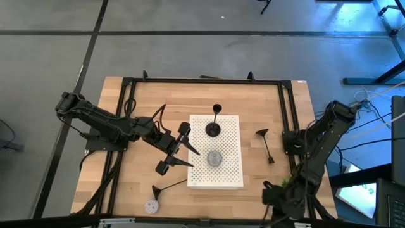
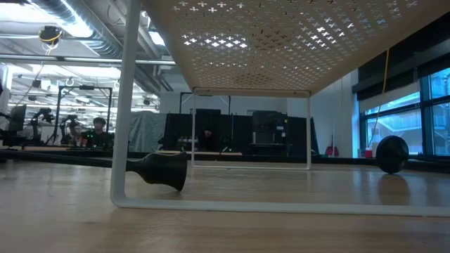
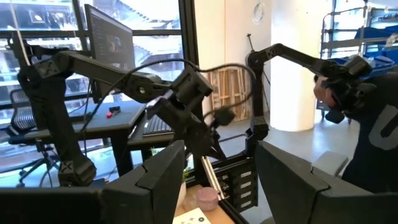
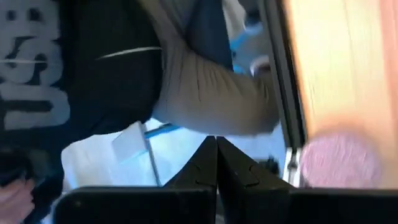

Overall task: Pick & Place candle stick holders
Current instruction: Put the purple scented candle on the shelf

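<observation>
three black candle stick holders [image 1: 214,122] [image 1: 265,144] [image 1: 168,186], one white perforated stand [image 1: 231,171], two round grey discs [image 1: 214,158] [image 1: 150,206], two robot arms [image 1: 104,123] [image 1: 319,142].

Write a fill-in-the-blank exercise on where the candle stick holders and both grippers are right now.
1. The number of candle stick holders standing upright on the white perforated platform is ___.
2. The holder on the table right of the platform lies on its ___.
3. The left gripper, fingers apart, is at the platform's ___ edge.
4. The right gripper, moving near the table's near right corner, has its fingers ___.

Missing words: one; side; left; shut
</observation>
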{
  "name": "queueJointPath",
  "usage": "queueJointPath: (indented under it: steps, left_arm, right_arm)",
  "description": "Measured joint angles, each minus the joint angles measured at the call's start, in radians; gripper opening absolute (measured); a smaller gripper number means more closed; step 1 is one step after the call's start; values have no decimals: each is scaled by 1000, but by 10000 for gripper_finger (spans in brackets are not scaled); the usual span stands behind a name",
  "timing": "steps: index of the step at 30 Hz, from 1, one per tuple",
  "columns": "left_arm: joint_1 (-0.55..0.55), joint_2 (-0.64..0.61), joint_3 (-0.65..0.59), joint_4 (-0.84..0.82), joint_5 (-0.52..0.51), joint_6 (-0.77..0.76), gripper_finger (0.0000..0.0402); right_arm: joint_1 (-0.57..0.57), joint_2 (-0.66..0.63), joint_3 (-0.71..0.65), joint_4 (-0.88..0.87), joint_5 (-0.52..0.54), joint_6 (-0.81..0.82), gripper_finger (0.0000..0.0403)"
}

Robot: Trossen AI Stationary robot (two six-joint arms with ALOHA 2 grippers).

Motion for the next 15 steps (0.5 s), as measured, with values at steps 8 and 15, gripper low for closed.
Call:
queueJointPath:
  steps: [8,15]
  left_arm:
    - [1,0,0,-3,-1,21,196]
    - [41,0,0,-3,-8,22,194]
  right_arm:
    - [0,69,1,-219,-126,473,1]
    - [4,163,38,-248,-200,663,1]
